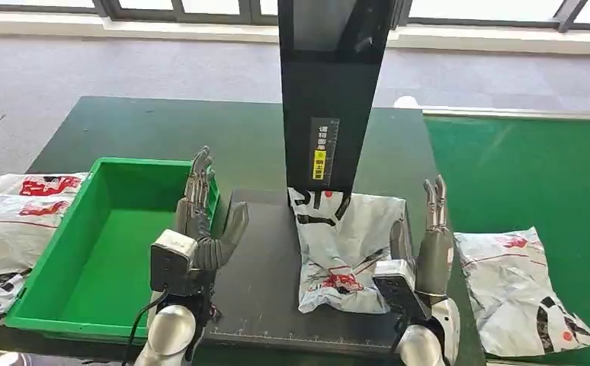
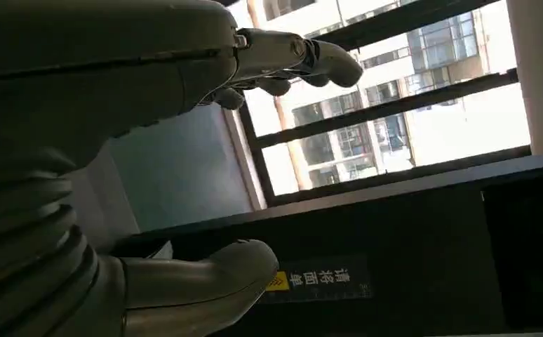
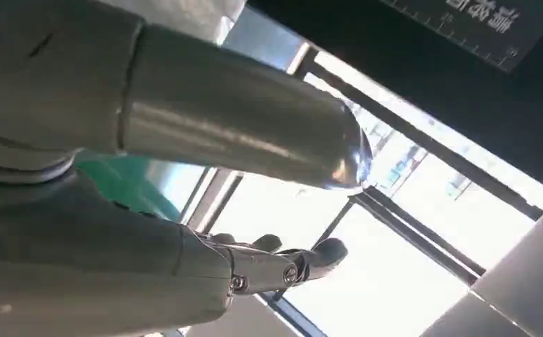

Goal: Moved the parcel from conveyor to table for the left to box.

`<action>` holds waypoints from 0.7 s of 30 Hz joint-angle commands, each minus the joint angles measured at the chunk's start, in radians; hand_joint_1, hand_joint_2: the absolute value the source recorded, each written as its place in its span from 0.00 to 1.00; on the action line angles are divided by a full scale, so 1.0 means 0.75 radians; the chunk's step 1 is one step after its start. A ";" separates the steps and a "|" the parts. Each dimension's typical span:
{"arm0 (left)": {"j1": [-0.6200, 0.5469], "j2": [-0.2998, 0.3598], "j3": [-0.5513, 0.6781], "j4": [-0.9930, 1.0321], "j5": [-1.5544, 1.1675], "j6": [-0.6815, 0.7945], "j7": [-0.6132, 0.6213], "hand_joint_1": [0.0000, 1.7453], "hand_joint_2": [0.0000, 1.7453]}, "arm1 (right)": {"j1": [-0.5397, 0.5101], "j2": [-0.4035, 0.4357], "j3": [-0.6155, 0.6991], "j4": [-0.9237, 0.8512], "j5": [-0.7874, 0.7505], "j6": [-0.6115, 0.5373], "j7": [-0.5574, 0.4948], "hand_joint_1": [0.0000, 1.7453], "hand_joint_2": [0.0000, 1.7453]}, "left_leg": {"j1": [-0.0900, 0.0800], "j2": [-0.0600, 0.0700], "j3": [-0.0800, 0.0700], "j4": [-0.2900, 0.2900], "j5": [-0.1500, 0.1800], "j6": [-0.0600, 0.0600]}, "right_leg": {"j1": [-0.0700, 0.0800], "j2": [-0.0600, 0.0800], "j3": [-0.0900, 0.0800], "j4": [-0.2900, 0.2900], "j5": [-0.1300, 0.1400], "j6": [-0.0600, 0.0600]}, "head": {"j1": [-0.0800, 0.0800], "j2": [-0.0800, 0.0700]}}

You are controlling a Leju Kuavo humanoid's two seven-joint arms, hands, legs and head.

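Parcel on table btwn hands, bin left, 2nd parcel on conveyor right

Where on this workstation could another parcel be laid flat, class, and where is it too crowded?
Free: the floor of the green bin, and the dark table strip between the left robot hand and the middle parcel. The green conveyor beyond the right-hand parcel is bare too. Crowded: left of the bin, where parcels pile up, and around the right robot hand.

Bright daylight comes in through the windows. In both wrist views the glass glares white, and the close robot hand looks dark and blurry.
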 commanded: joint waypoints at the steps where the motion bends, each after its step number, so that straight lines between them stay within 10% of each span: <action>1: -0.370 0.003 -0.170 0.333 -0.164 -0.123 0.129 0.00 1.00 | -0.032 0.019 -0.186 -0.018 -0.050 -0.015 -0.001 0.00 1.00 | 0.000 -0.009 -0.005 0.000 0.004 0.000 | 0.000 -0.010 -0.001 -0.001 0.001 -0.001 | 0.000 0.000; 21: -0.710 -0.079 -0.344 1.044 -0.697 -0.151 0.271 0.00 1.00 | 0.037 0.087 -0.372 -0.176 -0.013 0.038 0.045 0.00 1.00 | -0.001 -0.002 -0.002 0.000 0.004 0.001 | -0.001 -0.003 0.000 -0.001 0.003 0.000 | 0.001 0.000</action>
